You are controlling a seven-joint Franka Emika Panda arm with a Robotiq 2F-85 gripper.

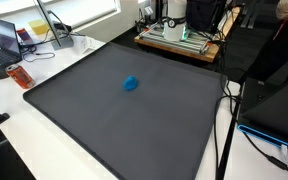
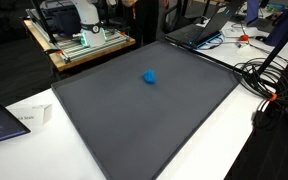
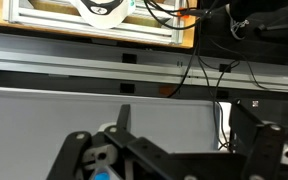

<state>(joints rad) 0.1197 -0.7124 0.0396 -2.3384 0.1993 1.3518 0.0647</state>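
Blue object (image 1: 131, 84) is sitting alone on the dark mat (image 1: 84, 115); gripper (image 3: 184, 150) is holding its fingers spread wide, gripping nothing.

Bright, even room light; daylight glares through the window (image 1: 79, 12); all 3 pictures slightly soft.

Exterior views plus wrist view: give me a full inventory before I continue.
blue object: one, blue, near the mat's middle
mat: one, dark grey, covering the white table
laptops: two, dark, open, on either side of the mat
cables: one bundle, black, beside the mat's edge
wooden platform: one, tan, beyond the mat's far edge
robot base: one, white, on the wooden platform
gripper: one, black, jaws apart, bottom of wrist view
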